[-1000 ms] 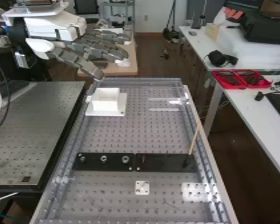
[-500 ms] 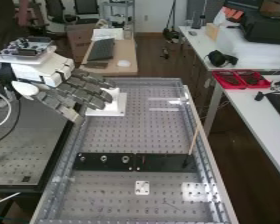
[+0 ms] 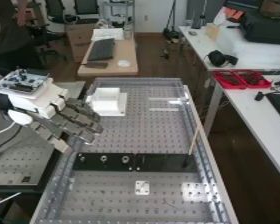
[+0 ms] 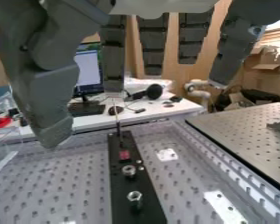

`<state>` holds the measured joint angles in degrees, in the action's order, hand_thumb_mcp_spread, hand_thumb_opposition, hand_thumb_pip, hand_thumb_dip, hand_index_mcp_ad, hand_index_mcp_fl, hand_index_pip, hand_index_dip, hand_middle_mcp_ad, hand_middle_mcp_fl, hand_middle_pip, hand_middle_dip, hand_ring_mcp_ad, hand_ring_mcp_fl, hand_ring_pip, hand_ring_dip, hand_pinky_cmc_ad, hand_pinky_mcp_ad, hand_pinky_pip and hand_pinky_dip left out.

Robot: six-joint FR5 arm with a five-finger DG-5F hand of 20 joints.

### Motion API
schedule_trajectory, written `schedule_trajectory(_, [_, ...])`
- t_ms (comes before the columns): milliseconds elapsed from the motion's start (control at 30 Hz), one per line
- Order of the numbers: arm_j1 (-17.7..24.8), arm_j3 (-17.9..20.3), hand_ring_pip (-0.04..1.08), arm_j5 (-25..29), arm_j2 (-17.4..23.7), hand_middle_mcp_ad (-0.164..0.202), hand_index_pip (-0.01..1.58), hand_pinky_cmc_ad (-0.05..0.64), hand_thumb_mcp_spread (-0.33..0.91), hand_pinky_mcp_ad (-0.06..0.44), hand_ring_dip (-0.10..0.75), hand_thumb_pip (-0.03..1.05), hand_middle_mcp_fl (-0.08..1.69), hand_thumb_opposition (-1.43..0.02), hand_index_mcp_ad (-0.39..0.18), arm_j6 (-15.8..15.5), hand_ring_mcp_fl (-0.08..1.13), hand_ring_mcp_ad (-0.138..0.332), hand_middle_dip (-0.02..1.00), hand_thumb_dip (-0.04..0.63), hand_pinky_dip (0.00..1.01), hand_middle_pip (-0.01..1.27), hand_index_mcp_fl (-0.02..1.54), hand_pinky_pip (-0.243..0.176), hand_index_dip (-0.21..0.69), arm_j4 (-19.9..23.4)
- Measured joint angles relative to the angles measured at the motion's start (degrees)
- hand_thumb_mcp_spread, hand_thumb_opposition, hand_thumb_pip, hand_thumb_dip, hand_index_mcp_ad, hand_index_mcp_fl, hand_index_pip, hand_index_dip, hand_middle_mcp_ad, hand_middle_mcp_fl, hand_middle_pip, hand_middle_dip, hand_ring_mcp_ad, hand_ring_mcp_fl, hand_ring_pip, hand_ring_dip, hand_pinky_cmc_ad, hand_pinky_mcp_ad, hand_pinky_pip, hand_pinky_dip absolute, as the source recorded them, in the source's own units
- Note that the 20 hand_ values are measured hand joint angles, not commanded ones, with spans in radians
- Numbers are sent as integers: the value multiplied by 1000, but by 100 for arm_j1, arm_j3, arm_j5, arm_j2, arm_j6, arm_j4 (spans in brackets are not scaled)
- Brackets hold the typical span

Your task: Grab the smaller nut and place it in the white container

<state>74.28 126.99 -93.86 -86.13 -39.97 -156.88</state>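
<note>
In the high view my hand (image 3: pixel 69 121) hangs over the left edge of the perforated bench, its fingers extended and loosely spread, holding nothing. Past the fingertips, a black strip (image 3: pixel 165 162) lies across the bench, with small metal nuts (image 3: pixel 103 159) on its left half. Which nut is smaller I cannot tell. The white container (image 3: pixel 107 101) stands on the bench beyond the hand, apart from it. In the wrist view the hand (image 4: pixel 47 75) has its fingers and thumb stretched out above the black strip (image 4: pixel 117 172), where one nut (image 4: pixel 129 171) and another nut (image 4: pixel 134 197) sit.
A thin wooden stick (image 3: pixel 194 137) stands tilted at the strip's right end. Nearer the camera is a small white plate (image 3: pixel 142 188) on the bench. A separate dark perforated table (image 3: pixel 21 167) adjoins on the left; red trays (image 3: pixel 240 79) lie on a desk at right.
The hand has come down and toward the camera, from beyond the white container to the bench's left side near the black strip. The container is uncovered again; the nuts have not moved.
</note>
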Motion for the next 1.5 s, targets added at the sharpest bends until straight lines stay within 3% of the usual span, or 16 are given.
schedule_trajectory(267, [-13,238,103,38,-124,103,1045,410,387,346,87,552,126,-771,-120,-65,9,176,236,175,469,126,140,-93,44,312])
schedule_trajectory(633, [-54,438,94,70,-362,101,1253,412,389,333,87,565,126,-796,-122,-133,0,176,239,173,466,126,188,-93,47,707])
schedule_trajectory(933, [-76,488,94,95,-675,103,1351,408,389,328,87,565,157,-799,-122,-177,2,178,239,190,435,124,225,-93,66,1055])
schedule_trajectory(1000, [-90,478,98,91,-779,101,1363,408,391,326,87,618,157,-799,-122,-159,2,162,236,190,435,124,218,-93,72,1105])
schedule_trajectory(1300, [-127,510,98,130,-1189,101,1396,407,394,328,87,630,157,-801,-122,63,3,161,236,202,435,126,222,-89,120,1503])
schedule_trajectory(1500, [-110,588,98,181,-1291,101,1445,407,394,328,87,630,155,-801,-122,38,0,161,239,202,419,124,161,-89,129,1776])
